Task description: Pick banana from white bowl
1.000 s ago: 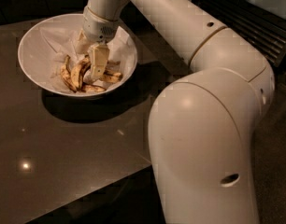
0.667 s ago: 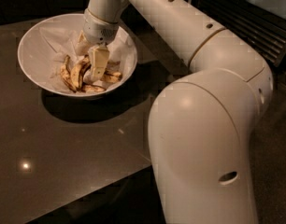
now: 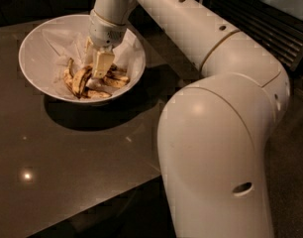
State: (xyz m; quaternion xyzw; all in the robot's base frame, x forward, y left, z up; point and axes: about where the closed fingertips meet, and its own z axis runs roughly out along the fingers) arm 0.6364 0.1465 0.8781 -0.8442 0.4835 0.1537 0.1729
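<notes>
Tool (image 3: 100, 66) still in bowl (image 3: 28, 46), beside banana (image 3: 81, 80)

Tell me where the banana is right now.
In the camera view, the banana lies in the white bowl at the upper left, among darker bananas on white paper, just left of the gripper, which hangs inside the bowl.

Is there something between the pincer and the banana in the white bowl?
Nothing visible. The pincer is down inside the white bowl, right beside the banana. The thinner, darker bananas lie to the side, not between.
</notes>
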